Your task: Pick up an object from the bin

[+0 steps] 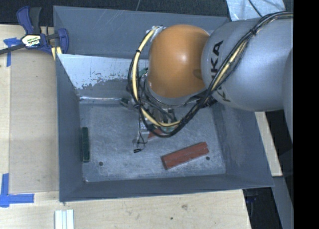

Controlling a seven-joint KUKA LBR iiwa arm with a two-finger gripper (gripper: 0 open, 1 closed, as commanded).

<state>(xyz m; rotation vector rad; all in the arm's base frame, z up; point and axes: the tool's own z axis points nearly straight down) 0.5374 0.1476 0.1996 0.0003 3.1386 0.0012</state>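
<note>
A large silver-grey robot arm (249, 63) reaches in from the right over a grey metal bin (70, 123) with sloping walls. A rounded orange cover (174, 61) looped with yellow and black cables sits on the arm's wrist. Below it the gripper (140, 142) hangs low over a partly hidden reddish piece in the middle of the bin floor. Cables and shadow hide its tip, so I cannot tell how far open it is or whether it has hold of anything.

A flat reddish-brown rectangular block (185, 155) lies near the gripper, to its right and towards the front wall, tilted at a slant. A narrow dark green bar (85, 144) lies well apart by the left wall, running front to back.

The block seems the likelier pick. A good grasp would centre the gripper over it, turn to span its short side, then descend straight down clear of the walls.

Count: one block, one partly hidden piece, one bar, three loose things in all.
</note>
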